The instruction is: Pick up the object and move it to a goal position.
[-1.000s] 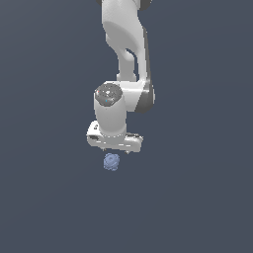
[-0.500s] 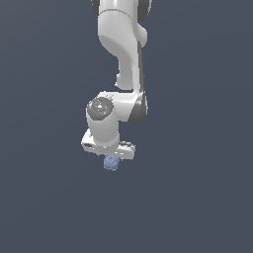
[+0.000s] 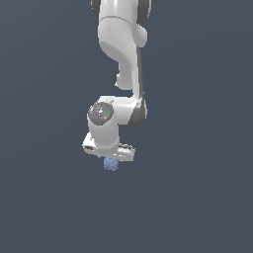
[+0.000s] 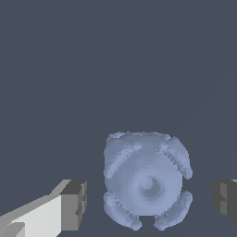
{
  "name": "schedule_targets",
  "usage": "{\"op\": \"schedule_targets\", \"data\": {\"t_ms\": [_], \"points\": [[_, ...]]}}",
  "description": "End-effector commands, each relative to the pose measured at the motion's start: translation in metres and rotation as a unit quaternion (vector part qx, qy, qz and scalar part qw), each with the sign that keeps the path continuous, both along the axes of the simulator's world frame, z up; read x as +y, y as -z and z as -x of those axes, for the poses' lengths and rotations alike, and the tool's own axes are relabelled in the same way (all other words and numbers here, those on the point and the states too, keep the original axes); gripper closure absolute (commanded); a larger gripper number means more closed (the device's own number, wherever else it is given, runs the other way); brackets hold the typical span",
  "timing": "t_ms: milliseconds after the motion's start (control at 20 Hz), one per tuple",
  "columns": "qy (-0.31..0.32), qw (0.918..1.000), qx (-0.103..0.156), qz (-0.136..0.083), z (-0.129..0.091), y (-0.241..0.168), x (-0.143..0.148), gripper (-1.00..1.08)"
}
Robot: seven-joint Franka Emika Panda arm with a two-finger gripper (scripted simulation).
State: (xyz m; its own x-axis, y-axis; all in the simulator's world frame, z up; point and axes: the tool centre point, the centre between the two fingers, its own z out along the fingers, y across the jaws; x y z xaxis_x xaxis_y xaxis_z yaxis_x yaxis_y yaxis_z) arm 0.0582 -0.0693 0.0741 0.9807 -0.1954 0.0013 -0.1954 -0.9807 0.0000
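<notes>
The object (image 3: 110,166) is a small pale periwinkle-blue bumpy lump lying on the dark grey surface. In the exterior view it pokes out just below the white gripper (image 3: 110,161), whose hand sits right over it. In the wrist view the object (image 4: 146,178) lies between the two dark fingertips (image 4: 74,206), with a visible gap on each side. The gripper (image 4: 150,201) is open and straddles the object without touching it.
The white arm (image 3: 123,54) comes down from the top of the exterior view. The ground is a plain dark grey surface (image 3: 197,197) with no other objects in sight.
The gripper has come down over the object, so more of the lump is now hidden under the hand. The object itself has not moved.
</notes>
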Motion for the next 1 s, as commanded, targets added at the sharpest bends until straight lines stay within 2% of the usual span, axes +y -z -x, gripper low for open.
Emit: {"op": "schedule_targets", "data": {"t_ms": [0, 450, 500, 950], "points": [[0.000, 1.0000, 0.001, 0.000, 0.001, 0.014, 0.000, -0.92], [0.001, 1.0000, 0.001, 0.000, 0.000, 0.035, -0.001, -0.92], [0.001, 1.0000, 0.001, 0.000, 0.000, 0.035, -0.001, 1.08], [0.001, 1.0000, 0.001, 0.000, 0.000, 0.035, -0.001, 1.08]]}}
